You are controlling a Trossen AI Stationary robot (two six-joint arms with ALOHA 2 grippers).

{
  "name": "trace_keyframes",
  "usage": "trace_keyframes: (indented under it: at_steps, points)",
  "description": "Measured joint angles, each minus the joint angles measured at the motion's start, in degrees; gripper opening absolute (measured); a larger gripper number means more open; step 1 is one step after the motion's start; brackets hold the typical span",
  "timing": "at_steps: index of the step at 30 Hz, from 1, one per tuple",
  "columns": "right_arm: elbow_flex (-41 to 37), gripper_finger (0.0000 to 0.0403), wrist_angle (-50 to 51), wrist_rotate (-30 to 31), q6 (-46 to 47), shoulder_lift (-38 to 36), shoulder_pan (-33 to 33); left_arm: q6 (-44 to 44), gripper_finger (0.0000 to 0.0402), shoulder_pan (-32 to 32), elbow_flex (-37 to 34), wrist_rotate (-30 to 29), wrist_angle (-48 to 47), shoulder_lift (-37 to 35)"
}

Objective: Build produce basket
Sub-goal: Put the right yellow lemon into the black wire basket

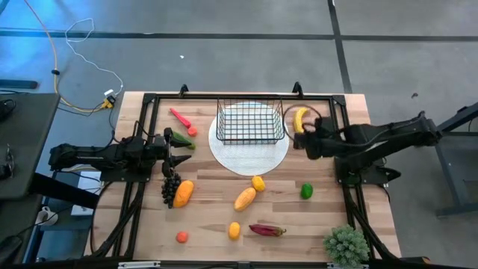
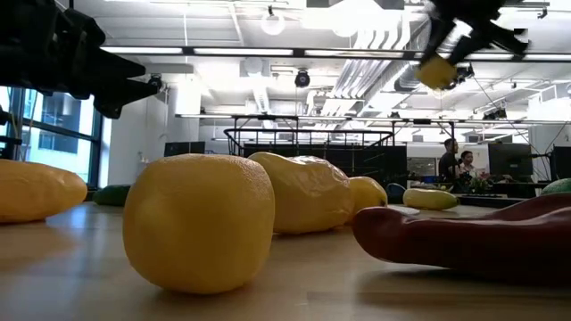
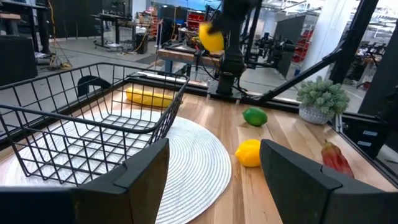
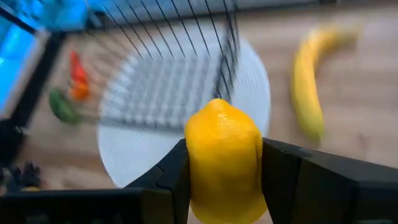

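Note:
The black wire basket [image 1: 250, 123] stands on a round white plate [image 1: 249, 158] near the table's far edge. A banana [image 1: 301, 119] lies to its right. My right gripper [image 1: 300, 140] hovers at the plate's right edge, beside the basket's right wall, shut on a yellow lemon [image 4: 222, 155]. The low view shows that lemon [image 2: 437, 71] high above the table. My left gripper [image 1: 183, 158] is open, left of the plate, and its fingers stand wide apart in its wrist view [image 3: 214, 180]. Grapes [image 1: 171, 187] and a mango [image 1: 183, 193] lie just nearer than it. My right gripper pinches the lemon between its two fingers, one finger [image 4: 171, 171] on each of its sides [image 4: 196, 162]. It comes from the table's right, slanting downward. The lemon is lifted clear of the table, and its pointed end sticks out past the fingertips.
Loose on the near half lie another mango [image 1: 245, 199], two lemons [image 1: 258, 183] [image 1: 234, 230], a green piece [image 1: 306, 190], a red pepper [image 1: 267, 230] and a tomato [image 1: 181, 237]. A carrot [image 1: 179, 117] and a green pepper [image 1: 181, 140] lie left of the basket. A potted plant [image 1: 346, 243] stands at the near right corner.

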State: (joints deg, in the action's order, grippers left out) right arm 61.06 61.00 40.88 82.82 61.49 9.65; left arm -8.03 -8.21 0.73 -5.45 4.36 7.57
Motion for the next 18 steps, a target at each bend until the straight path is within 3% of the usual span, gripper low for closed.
trace_keyframes:
  at_steps: [5, 10, 14, 18]
  points:
    - [1.9, 0.0121, -9.3, 2.6, -15.8, 0.0, -6.1, 0.1, 0.0239, 0.0, 0.0, -0.1, 0.0, 0.0]
    - [1.9, 0.0121, -20.4, -2.1, -31.4, 0.8, -13.1, -0.3, 0.0239, 0.0, 0.0, -1.3, 0.0, 0.0]
    - [1.9, 0.0122, -27.1, -9.4, -40.2, 2.3, -18.9, -9.4, 0.0239, 0.0, 0.0, -1.0, 0.2, 0.0]
    - [1.9, 0.0122, -29.6, -17.2, -42.9, 5.5, -23.9, -22.3, 0.0239, 0.0, 0.0, -1.1, 0.2, 0.0]
